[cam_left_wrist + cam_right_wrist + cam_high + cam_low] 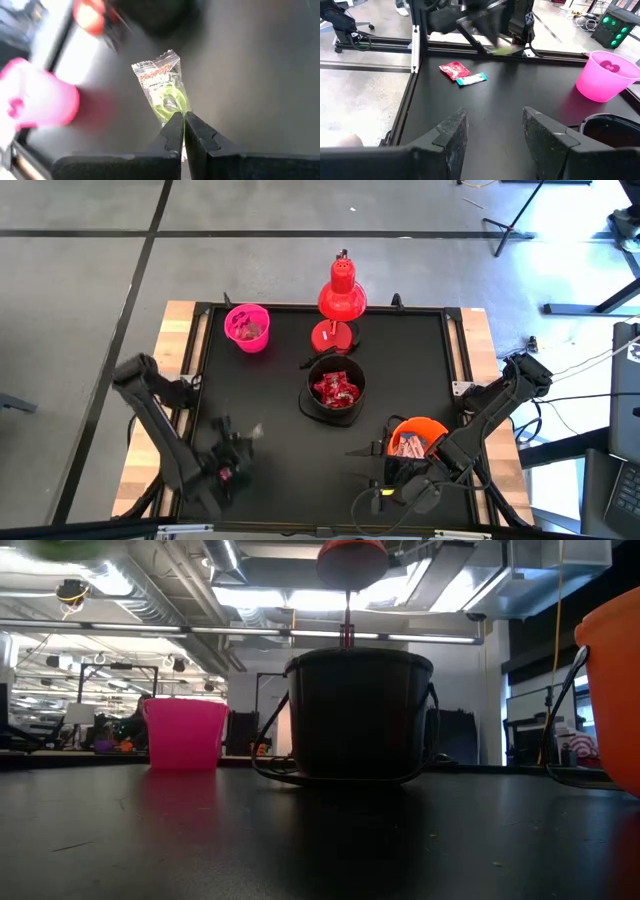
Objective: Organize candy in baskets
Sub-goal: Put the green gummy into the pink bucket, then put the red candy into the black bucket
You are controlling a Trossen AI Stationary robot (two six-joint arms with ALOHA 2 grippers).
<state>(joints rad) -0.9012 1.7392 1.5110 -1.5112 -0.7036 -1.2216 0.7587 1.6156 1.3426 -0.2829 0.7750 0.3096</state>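
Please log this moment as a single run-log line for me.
left gripper: jaws shut on green candy | right gripper: open, empty, beside orange basket | loose candies on table

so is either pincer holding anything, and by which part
The left pincer is shut on a green candy, pinching one end of its wrapper. The right pincer is open and holds nothing.

You see a green candy [167, 92] pinched aloft, two [463, 73] lying flat, red ones in the black basket [335, 389], pink basket [247, 327] upright.
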